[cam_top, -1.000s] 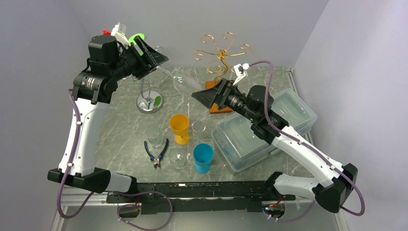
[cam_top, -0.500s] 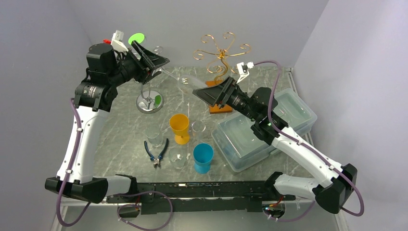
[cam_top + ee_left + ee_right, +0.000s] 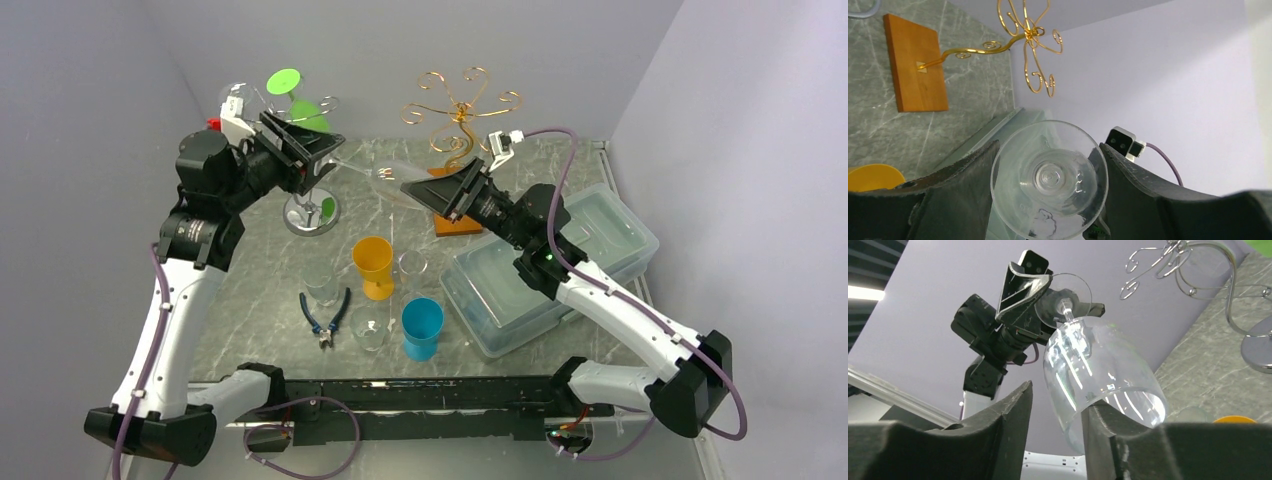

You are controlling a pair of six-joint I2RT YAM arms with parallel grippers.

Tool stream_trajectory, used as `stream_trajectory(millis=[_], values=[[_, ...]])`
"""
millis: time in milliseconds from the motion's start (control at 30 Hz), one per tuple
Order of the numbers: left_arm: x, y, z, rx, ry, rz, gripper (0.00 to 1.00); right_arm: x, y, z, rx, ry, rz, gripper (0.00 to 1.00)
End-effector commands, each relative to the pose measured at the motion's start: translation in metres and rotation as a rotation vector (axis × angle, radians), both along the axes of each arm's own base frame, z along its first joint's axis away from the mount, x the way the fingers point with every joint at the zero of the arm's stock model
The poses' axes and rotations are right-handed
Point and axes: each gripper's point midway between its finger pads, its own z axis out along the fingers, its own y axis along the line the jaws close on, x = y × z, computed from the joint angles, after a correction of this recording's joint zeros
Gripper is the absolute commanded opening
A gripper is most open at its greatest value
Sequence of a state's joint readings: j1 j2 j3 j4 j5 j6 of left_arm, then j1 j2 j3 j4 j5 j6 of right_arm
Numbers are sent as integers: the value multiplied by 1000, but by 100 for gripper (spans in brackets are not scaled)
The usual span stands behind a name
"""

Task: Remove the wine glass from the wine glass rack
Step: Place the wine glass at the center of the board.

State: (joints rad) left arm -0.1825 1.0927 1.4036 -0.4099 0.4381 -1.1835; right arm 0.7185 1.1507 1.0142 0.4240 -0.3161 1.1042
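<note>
Clear wine glass (image 3: 388, 178) is seen mid-air, roughly horizontal, stretched betw. the two grippers above the marble-look table (image 3: 250, 270). Foot end is pinched by the L gripper (image 3: 325, 152): in the L wrist view the round foot is squeezed edge to edge betw. both fingers (image 3: 963, 200), w/ the bowl pointed away from the cam.

Bowl end is taken in by the R gripper (image 3: 418, 195). In the R wrist view just one side of the bowl is framed by its two fingers (image 3: 1008, 430), one of them inside the bowl, at a half-closed spread. One finger is overlapped by the glass and a sliver of wall is visible beside the other. It's not actually clamped yet.

The glass is held apart from the chrome rack (image 3: 310, 205), which is just below the L gripper, a green glass (image 3: 284, 80) up at its top. A gold wire rack (image 3: 460, 100) on a wood base (image 3: 452, 228) is spotted behind the R gripper. Nearer on the table: orange cup (image 3: 373, 262), blue cup (image 3: 421, 325), pliers (image 3: 325, 315), and clear bins (image 3: 540, 270) to the R.
</note>
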Motion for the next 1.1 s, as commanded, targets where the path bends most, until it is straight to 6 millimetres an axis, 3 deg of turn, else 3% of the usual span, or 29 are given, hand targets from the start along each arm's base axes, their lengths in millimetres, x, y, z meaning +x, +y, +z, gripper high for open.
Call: stream_trajectory(millis=[0, 100, 200, 500, 800, 900, 1067], values=[[-13, -1, 36, -101, -111, -14, 29, -6, -3, 30, 100, -58, 24, 37], [-16, 0, 32, -109, -114, -8, 33, -5, -2, 30, 111, -52, 28, 18], [-18, 2, 24, -90, -110, 2, 43, -4, -1, 31, 106, -47, 29, 0], [-31, 23, 1, 144, -110, 83, 98, -2, -9, 31, -17, -49, -42, 0], [-48, 63, -9, 434, -103, 206, 99, -10, -12, 29, -164, -56, -35, 0], [-57, 83, 0, 531, -121, 280, 99, -15, -7, 27, -236, -61, -14, 0], [-73, 106, 28, 613, -182, 370, 99, -33, 20, 15, -422, -96, 19, 0]])
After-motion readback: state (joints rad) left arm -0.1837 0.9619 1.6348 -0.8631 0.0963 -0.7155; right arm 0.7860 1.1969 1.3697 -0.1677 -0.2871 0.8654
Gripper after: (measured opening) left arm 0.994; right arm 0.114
